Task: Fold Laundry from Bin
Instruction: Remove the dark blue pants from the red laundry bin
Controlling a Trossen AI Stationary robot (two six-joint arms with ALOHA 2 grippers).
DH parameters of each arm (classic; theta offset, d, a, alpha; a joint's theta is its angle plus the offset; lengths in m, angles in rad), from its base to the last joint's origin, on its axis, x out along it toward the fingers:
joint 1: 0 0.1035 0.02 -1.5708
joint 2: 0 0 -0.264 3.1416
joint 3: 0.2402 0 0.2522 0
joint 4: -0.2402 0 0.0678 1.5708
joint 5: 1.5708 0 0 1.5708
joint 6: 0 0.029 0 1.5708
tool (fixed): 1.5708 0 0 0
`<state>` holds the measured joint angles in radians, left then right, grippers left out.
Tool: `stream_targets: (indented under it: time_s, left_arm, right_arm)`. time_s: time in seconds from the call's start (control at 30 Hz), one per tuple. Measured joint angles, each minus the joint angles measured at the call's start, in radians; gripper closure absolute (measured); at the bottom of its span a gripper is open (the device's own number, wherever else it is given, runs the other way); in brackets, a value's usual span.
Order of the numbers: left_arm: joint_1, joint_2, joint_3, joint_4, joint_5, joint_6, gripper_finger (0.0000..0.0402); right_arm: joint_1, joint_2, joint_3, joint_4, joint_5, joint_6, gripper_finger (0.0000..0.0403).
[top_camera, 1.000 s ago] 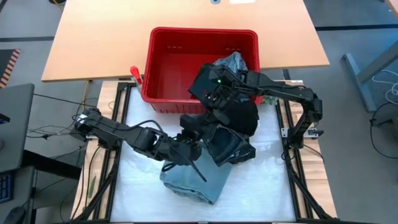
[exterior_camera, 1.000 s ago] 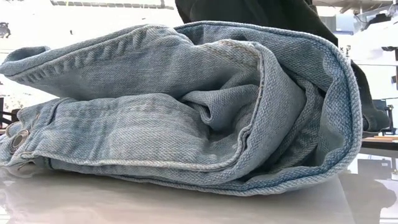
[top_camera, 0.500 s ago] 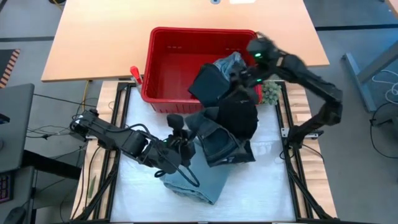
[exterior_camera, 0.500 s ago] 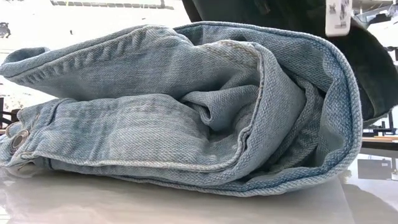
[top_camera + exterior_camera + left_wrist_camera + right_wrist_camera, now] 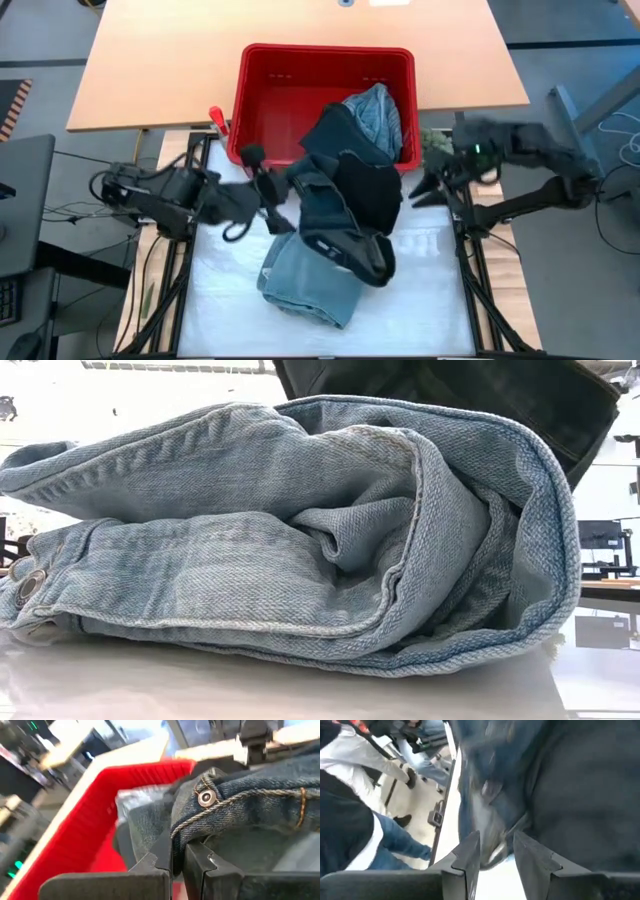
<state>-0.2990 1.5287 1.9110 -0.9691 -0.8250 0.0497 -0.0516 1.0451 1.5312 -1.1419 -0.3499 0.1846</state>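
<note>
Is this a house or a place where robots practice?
Probably a robot lab, not a house: two dark arms on a metal-framed white table, a red plastic bin of laundry, and cables on the floor.

No legible text, label, brand, number or sign found in any view. The metal button (image 5: 206, 798) on the dark jeans (image 5: 260, 780) carries embossing too blurred to read. The snaps (image 5: 27, 584) on the light denim (image 5: 300, 530) show no readable marking. The bin (image 5: 280, 100) bears no visible print.
</note>
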Motion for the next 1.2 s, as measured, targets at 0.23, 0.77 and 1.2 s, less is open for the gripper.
stream_targets:
  time_s: [0.23, 0.77, 1.2]
  left_arm:
    - [0.059, -0.010, -0.009, -0.078, 0.125, -0.021, 0.0399]
    - [0.056, -0.273, -0.498, 0.280, 0.247, -0.161, 0.0400]
    - [-0.033, -0.302, -0.655, 0.261, 0.424, -0.276, 0.0400]
  right_arm:
    - [0.198, -0.258, -0.563, 0.414, 0.127, 0.411, 0.0247]
    - [0.579, -0.133, -0.900, 0.767, 0.568, 0.698, 0.0230]
    - [0.713, 0.163, -0.889, 0.945, 0.591, 0.678, 0.0230]
